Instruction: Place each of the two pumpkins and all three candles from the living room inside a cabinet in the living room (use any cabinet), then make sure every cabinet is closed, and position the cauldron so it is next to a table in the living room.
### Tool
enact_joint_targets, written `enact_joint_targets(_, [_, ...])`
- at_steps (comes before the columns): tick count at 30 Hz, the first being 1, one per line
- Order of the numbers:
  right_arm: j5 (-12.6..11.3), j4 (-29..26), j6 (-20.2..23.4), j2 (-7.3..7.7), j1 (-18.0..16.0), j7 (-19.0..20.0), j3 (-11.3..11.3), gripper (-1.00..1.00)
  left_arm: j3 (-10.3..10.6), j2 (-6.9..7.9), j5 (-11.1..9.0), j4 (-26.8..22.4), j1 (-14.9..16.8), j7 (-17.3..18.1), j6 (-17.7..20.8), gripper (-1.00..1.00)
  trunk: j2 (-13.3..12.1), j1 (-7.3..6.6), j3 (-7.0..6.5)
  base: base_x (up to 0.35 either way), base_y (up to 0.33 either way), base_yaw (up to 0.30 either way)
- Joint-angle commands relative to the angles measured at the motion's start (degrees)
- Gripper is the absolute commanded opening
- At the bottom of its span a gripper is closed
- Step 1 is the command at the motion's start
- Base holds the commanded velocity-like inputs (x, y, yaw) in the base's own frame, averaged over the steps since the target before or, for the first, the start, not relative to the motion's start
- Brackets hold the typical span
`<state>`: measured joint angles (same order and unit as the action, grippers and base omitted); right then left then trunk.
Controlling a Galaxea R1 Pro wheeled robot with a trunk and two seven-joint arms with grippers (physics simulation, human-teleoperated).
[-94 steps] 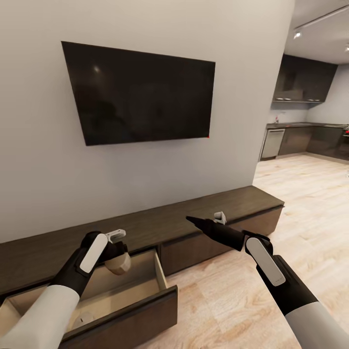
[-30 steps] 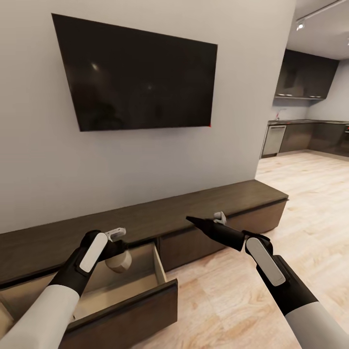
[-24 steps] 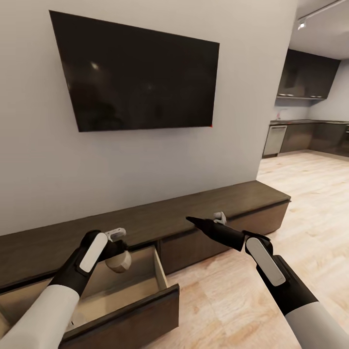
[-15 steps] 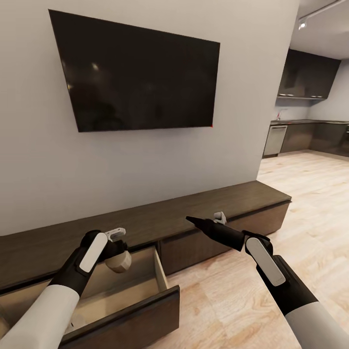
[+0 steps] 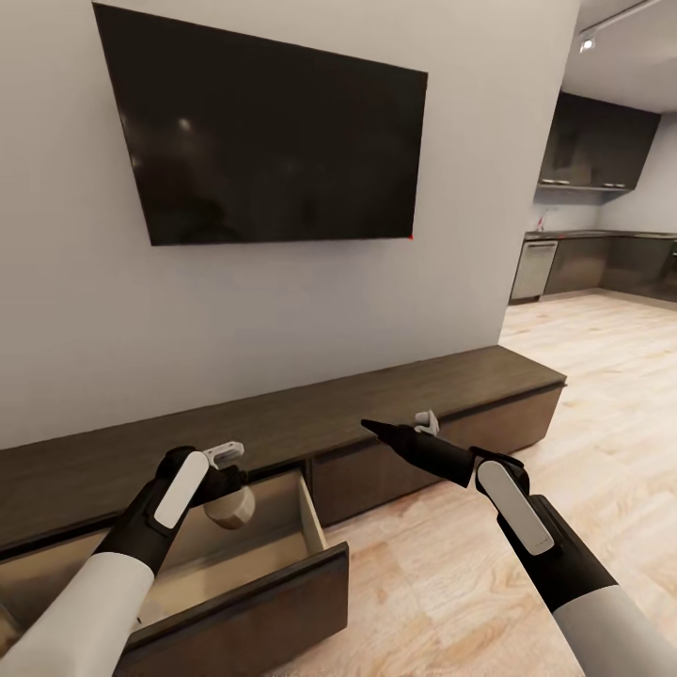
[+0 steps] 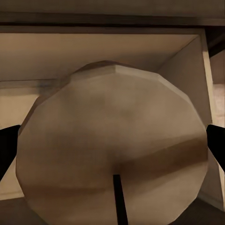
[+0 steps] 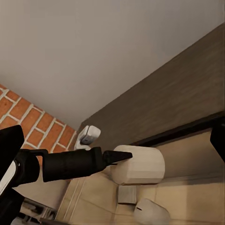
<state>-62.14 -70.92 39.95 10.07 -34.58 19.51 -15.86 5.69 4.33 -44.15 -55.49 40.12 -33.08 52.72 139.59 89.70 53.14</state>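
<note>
A beige-tan candle (image 5: 228,508) hangs over the pale-lined drawer (image 5: 273,536) of the dark brown wood-grain cabinet (image 5: 395,390), with a black television (image 5: 273,146) at twelve o'clock on a grey-white wall (image 5: 282,310) and light wood-grain flooring (image 5: 527,423).

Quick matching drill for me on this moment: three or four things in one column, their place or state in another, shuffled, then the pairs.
Things:
1. candle
2. drawer
3. right gripper
4. TV

Place or state:
A. mounted on the wall
B. pulled open, pale inside
C. empty, out over the cabinet top
D. held in the left gripper above the drawer

Pairs: 1-D, 2-B, 3-C, 4-A
</note>
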Motion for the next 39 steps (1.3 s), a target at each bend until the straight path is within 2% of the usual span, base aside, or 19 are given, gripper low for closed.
enact_joint_targets(1, [-0.1,0.0,0.1,0.04,0.0,0.1,0.0,1.0,0.2,0.04,-0.6,-0.1,0.0,-0.6,0.0,-1.0,0.4,0.21,0.24,0.0,0.0,0.0])
enact_joint_targets(9, [-0.1,0.0,0.1,0.04,0.0,0.1,0.0,1.0,0.2,0.06,-0.1,0.0,0.0,-0.6,-0.4,-1.0,3.7,1.97,1.68,0.0,0.0,0.0])
enact_joint_targets(22, [-0.1,0.0,0.1,0.04,0.0,0.1,0.0,1.0,0.3,0.06,0.4,0.7,0.0,-1.6,-3.9,-1.0,3.8,2.3,4.56,0.0,0.0,0.0])
enact_joint_targets(30, [-0.1,0.0,0.1,0.04,0.0,0.1,0.0,1.0,0.2,-0.01,2.3,0.7,0.0,-1.7,-5.0,-1.0,3.9,2.51,6.33,0.0,0.0,0.0])
enact_joint_targets(39, [-0.1,0.0,0.1,0.04,0.0,0.3,0.0,1.0,0.3,-0.02,2.6,0.7,0.0,-1.6,-6.8,-1.0,4.1,2.74,8.32,0.0,0.0,0.0])
